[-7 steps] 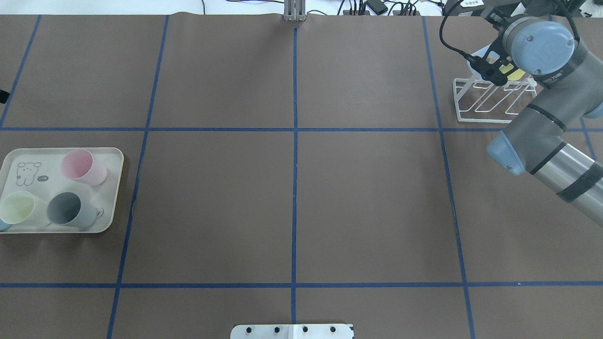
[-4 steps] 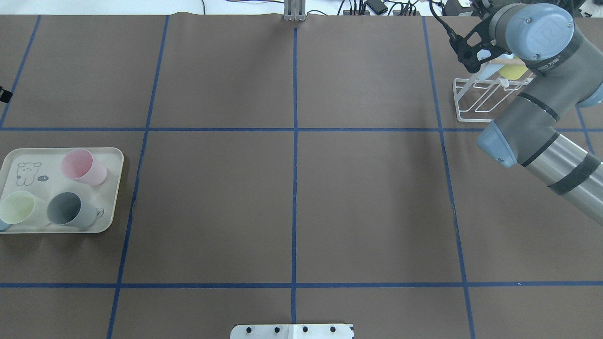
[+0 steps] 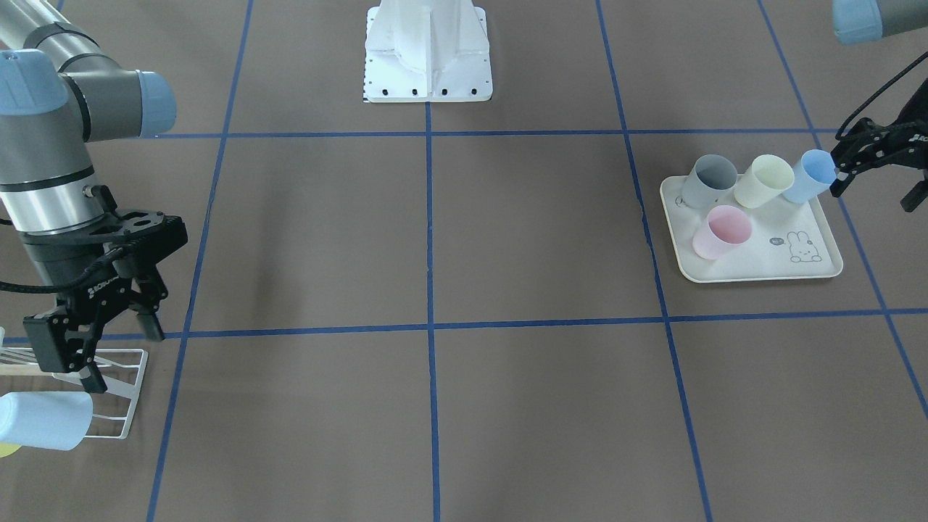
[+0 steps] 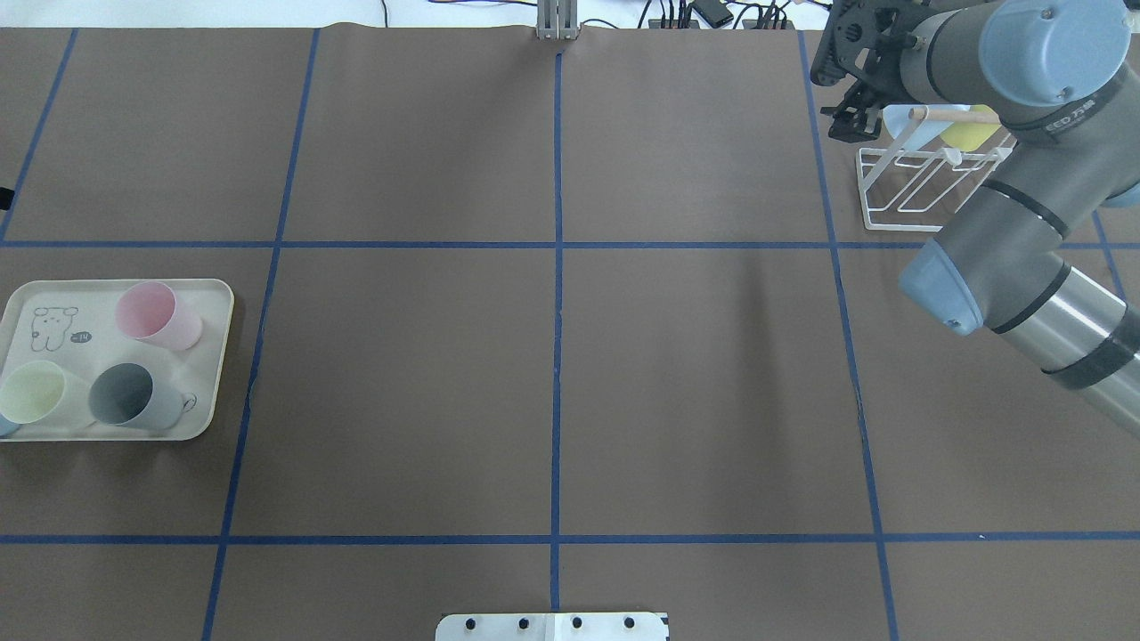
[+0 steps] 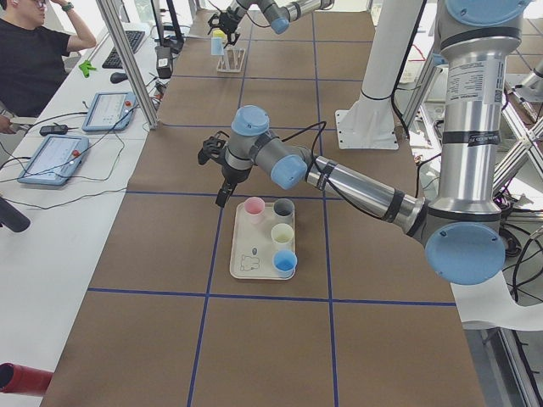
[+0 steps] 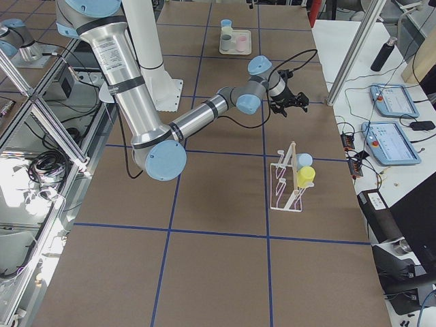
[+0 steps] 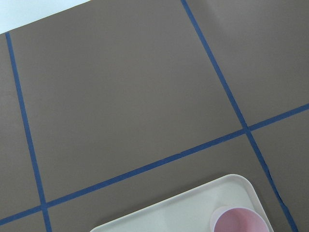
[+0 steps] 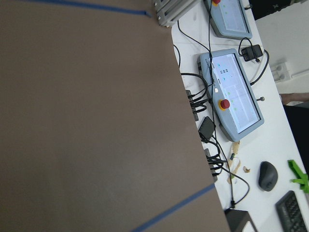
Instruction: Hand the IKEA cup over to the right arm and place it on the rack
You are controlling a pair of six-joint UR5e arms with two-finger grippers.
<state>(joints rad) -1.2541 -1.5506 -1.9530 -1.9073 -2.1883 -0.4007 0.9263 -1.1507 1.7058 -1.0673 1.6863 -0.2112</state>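
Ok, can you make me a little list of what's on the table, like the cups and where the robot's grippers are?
tray: cream, four cups in it
in the tray: grey cup, pale yellow cup, blue cup, pink cup
rack: white wire, two cups on it
on the rack: light blue cup, yellow cup
right gripper: open, empty, by the rack
left gripper: open, empty, high above the table, near the tray

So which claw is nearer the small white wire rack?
Right. The right claw hangs close beside the small white wire rack; the left claw is far off at the other side, by the cream rabbit-print tray.
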